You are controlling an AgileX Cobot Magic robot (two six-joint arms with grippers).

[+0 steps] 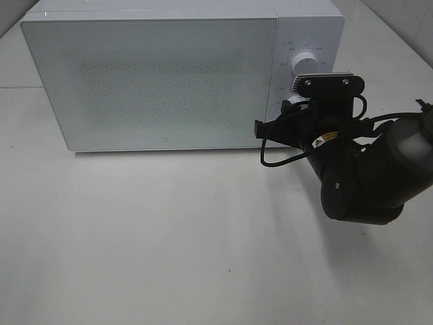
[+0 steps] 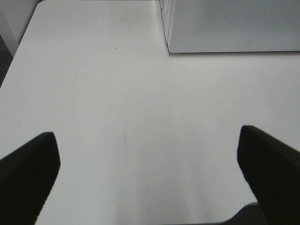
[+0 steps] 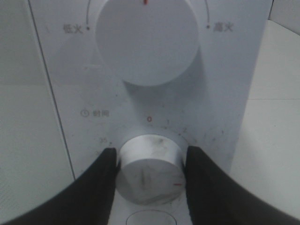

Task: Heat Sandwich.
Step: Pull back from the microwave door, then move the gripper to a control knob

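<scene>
The white microwave [image 1: 162, 81] stands at the back of the table with its door closed. The sandwich is out of view. My right gripper [image 3: 150, 174] is shut on the microwave's lower timer knob [image 3: 149, 168], one black finger [image 3: 101, 183] on each side of it. The power knob [image 3: 147, 40] sits just above. In the exterior high view the right arm [image 1: 365, 176] reaches to the control panel [image 1: 304, 74], and its wrist hides the fingers. My left gripper [image 2: 146, 133] hangs open over bare white table, holding nothing, with the microwave's corner [image 2: 234, 23] beyond it.
The white table [image 1: 169, 237] stretches in front of the microwave. A black cable [image 1: 281, 159] loops from the right wrist. In the left wrist view the table's edge [image 2: 14, 56] shows, with dark floor beyond it.
</scene>
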